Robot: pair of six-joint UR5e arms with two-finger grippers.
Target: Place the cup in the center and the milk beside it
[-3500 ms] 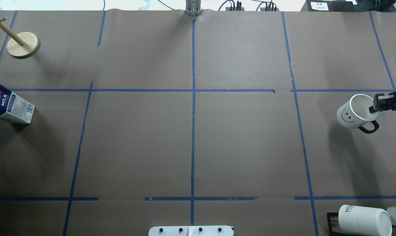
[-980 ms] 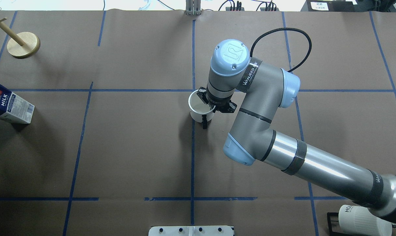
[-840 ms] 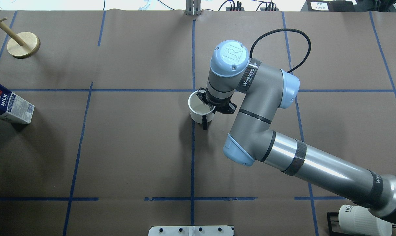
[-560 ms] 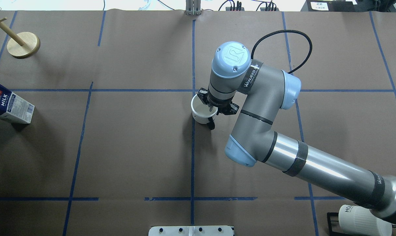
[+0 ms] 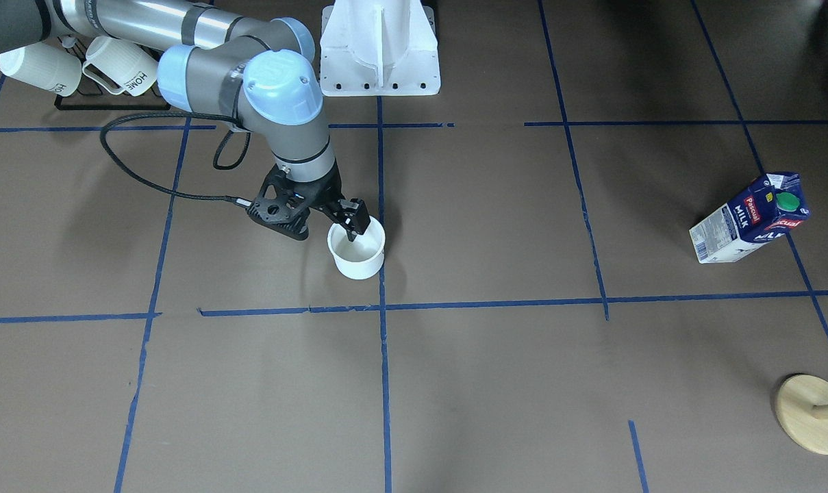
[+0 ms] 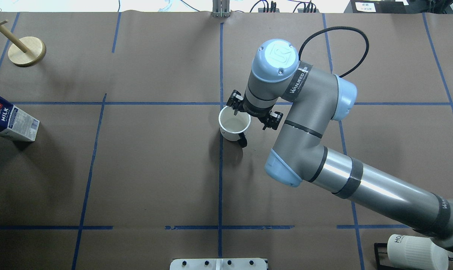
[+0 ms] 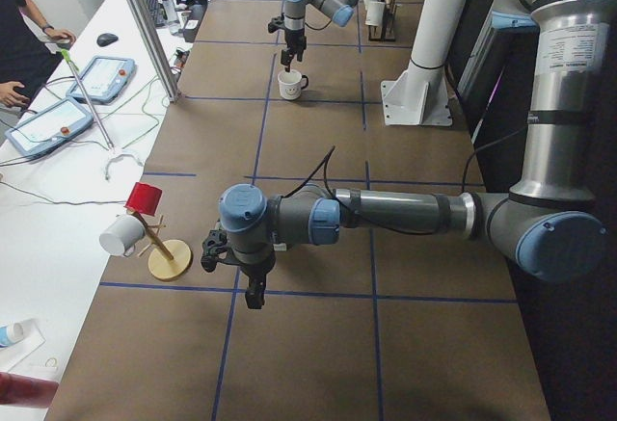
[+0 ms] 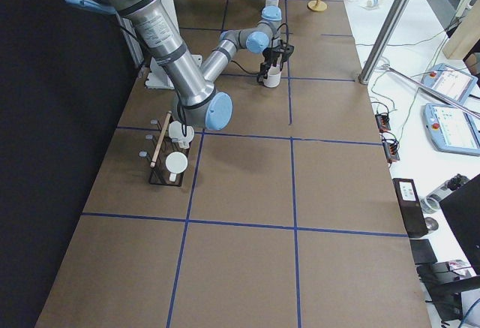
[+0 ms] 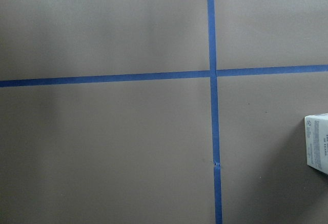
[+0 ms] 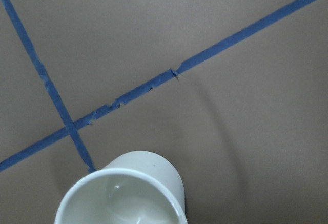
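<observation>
The left gripper shows only in the side view from the robot's left, small and dark, so I cannot tell whether its fingers are spread or closed. Its wrist camera sees only tape lines and a white printed corner of the milk, cut off at the right edge. The overhead view also clips the carton at its left edge. The handle of the cup is hidden behind the body in the front-facing view. The right wrist camera catches just the rim and upper wall, with no fingers in sight.

The right gripper hangs above the cup with its jaws spread wide, clasping nothing. One fingertip overlaps the rim in the front-facing view, and whether it touches is unclear. The cup stands upright just beside the center, on the robot's right of the long tape line, with its base at that line and its dark loop handle toward the robot. It is round, smooth and glossy white. The milk, a gable-top card carton in dark blue and white with a round green cap, stands well apart on the robot's left.

The brown paper is matte and the blue tape is torn in spots. Ribbed white mugs lie on a black wire rack. A round wooden disc carries an upright dowel
</observation>
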